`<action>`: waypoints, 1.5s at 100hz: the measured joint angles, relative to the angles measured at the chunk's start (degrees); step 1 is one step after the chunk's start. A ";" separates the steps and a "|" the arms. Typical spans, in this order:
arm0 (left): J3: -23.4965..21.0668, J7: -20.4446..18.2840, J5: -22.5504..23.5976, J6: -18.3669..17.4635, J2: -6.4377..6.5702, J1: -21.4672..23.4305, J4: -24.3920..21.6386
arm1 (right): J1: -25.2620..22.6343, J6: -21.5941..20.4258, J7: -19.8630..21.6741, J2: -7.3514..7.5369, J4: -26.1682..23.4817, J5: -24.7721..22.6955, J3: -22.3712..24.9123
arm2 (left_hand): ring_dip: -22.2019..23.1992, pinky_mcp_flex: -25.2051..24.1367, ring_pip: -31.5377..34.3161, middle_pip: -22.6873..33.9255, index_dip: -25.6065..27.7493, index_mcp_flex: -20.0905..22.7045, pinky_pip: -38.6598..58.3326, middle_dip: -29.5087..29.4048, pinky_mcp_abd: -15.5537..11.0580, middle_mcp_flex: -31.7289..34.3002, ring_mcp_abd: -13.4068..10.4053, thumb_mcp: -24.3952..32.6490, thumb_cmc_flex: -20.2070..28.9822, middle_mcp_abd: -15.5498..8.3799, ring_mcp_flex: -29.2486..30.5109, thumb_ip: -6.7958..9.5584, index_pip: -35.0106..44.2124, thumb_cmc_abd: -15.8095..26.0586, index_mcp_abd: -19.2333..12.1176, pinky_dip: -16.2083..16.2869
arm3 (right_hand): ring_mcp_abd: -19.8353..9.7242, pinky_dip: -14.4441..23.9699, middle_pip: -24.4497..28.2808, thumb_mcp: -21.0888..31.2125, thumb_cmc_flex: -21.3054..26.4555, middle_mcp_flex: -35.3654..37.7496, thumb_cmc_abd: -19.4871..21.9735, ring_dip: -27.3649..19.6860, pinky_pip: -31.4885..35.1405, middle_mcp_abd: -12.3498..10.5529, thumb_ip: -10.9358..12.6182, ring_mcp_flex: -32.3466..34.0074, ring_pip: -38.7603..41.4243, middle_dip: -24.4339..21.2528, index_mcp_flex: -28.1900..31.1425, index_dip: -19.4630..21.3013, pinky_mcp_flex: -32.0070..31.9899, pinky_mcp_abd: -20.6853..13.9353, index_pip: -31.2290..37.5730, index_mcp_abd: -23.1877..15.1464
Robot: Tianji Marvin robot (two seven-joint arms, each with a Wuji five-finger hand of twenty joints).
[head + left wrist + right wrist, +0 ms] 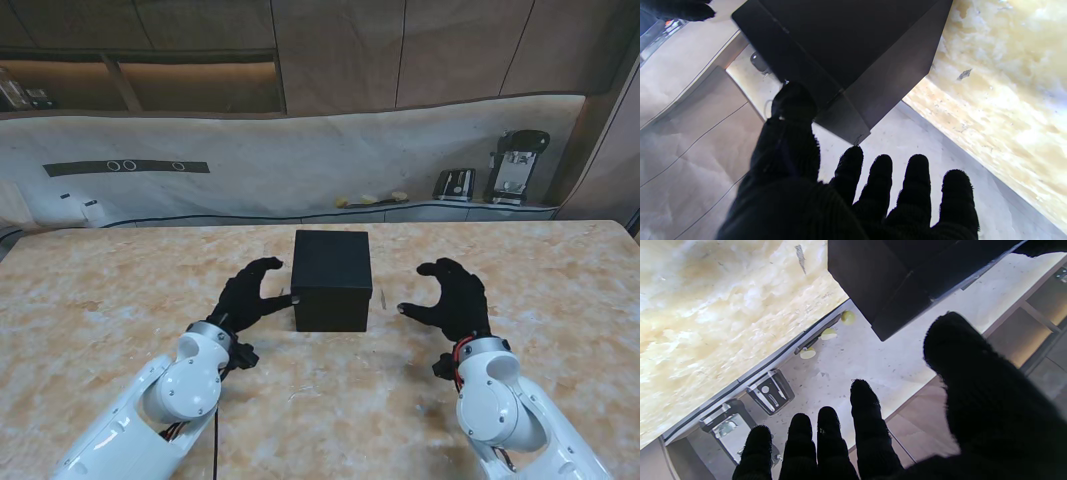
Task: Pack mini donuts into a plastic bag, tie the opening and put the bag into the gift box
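A black gift box (332,279) with its lid on stands at the middle of the marble table (100,300). My left hand (249,295), in a black glove, is open just left of the box, its thumb tip close to the box's side. My right hand (453,297) is open a short way right of the box, apart from it. The left wrist view shows the box (853,50) close beyond my left hand's fingers (880,180). In the right wrist view a box corner (887,283) lies beyond my right hand's fingers (863,406). No donuts or plastic bag show on the table.
Beyond the table's far edge runs a ledge with small yellowish pieces (370,200) and two metal devices (455,184) (517,166). A white cover (250,160) hangs behind it. A tiny dark speck (383,296) lies on the table right of the box.
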 measured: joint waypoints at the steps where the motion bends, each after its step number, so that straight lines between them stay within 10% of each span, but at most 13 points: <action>1: -0.23 -0.06 0.02 -0.25 0.06 0.21 -0.23 | 0.07 -0.17 0.04 0.00 0.02 0.02 0.01 | -0.02 0.00 0.00 -0.11 -0.05 0.01 -0.13 -0.01 0.00 0.00 0.00 0.00 0.00 0.00 -0.16 0.00 -0.02 0.00 -0.06 0.00 | 0.00 0.08 0.14 0.00 0.00 0.00 0.00 0.00 0.04 0.00 0.00 0.00 0.10 0.01 0.17 0.29 0.00 0.00 0.39 -0.04; 38: -6.64 -5.02 0.27 -8.48 2.00 2.20 -4.50 | 5.08 -4.43 3.52 0.69 1.19 1.94 -0.91 | -0.61 0.00 -0.69 1.27 -0.48 4.38 -0.48 -0.09 -0.04 -0.01 -1.40 0.62 1.66 -2.18 1.06 0.01 0.56 -0.04 -5.15 1.29 | 0.00 0.69 3.19 0.10 -0.01 0.00 0.00 0.00 0.81 0.00 0.00 0.00 1.93 0.34 4.62 1.93 0.54 0.00 0.95 -2.26; 79: -4.56 -11.90 -5.81 -4.83 2.78 -9.29 0.85 | 13.73 -3.11 7.40 0.93 5.39 3.97 -6.06 | -2.12 -0.01 -4.44 1.22 -0.22 20.30 -3.64 -3.70 -0.04 2.88 -2.78 0.66 0.57 -4.48 1.37 0.01 4.68 -0.57 -13.75 1.29 | -0.02 0.70 -0.95 -0.69 -0.01 0.00 0.00 0.00 0.81 0.00 0.00 0.00 -0.36 -0.17 5.29 2.72 0.01 0.00 -0.55 -6.43; 150: 5.92 -16.02 -11.20 -5.82 2.00 -21.85 15.45 | 21.08 -0.16 10.74 1.25 12.05 2.88 -11.70 | -3.43 0.82 -7.38 -0.61 -1.50 21.96 -16.08 -5.78 -0.66 1.45 -4.17 1.57 -0.02 -5.16 0.00 0.01 4.77 -1.59 -15.93 3.61 | -0.60 -0.03 -7.94 -3.14 -0.01 0.00 0.00 0.00 -0.63 -0.17 0.49 0.00 -4.60 -3.00 2.80 3.23 0.00 0.00 -3.45 -7.38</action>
